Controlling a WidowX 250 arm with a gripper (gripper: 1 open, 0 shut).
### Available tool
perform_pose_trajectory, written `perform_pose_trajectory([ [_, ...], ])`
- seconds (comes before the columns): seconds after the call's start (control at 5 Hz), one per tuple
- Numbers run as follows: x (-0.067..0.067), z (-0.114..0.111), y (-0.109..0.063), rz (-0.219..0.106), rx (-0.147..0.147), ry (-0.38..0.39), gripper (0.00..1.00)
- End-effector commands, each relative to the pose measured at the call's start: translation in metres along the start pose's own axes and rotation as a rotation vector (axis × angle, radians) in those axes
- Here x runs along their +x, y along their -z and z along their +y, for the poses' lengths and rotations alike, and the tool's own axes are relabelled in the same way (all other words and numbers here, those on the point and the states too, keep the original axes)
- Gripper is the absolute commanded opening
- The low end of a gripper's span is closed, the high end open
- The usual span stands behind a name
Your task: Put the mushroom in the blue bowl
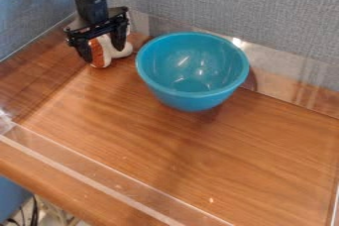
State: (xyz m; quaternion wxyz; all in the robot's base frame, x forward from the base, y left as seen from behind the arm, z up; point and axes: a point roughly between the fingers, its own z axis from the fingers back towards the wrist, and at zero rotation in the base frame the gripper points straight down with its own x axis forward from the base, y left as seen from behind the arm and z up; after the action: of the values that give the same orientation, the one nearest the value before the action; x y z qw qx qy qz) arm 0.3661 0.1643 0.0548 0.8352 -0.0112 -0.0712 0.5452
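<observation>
The mushroom (pixel 109 53) lies on its side at the back left of the wooden table, orange-brown cap to the left and white stem pointing right toward the bowl. My black gripper (pixel 101 44) hangs straight down over it, open, with one finger on each side of the cap. I cannot tell whether the fingers touch it. The blue bowl (pixel 193 69) stands upright and empty just right of the mushroom, near the table's back middle.
A clear acrylic wall (pixel 79 175) rims the wooden table along the front and sides. A grey fabric panel (pixel 225 7) closes off the back. Bare wood (pixel 199 156) stretches in front of the bowl.
</observation>
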Motion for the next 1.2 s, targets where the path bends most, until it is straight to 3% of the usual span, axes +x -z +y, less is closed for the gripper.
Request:
perform_pose_trajectory([
  [0.0, 0.01, -0.001, -0.052, -0.091, -0.1, -0.003, 1.0],
  [0.2, 0.011, 0.0, -0.062, -0.099, -0.122, 0.009, 1.0],
  [1.0, 0.016, -0.006, -0.033, -0.102, -0.086, 0.006, 1.0],
])
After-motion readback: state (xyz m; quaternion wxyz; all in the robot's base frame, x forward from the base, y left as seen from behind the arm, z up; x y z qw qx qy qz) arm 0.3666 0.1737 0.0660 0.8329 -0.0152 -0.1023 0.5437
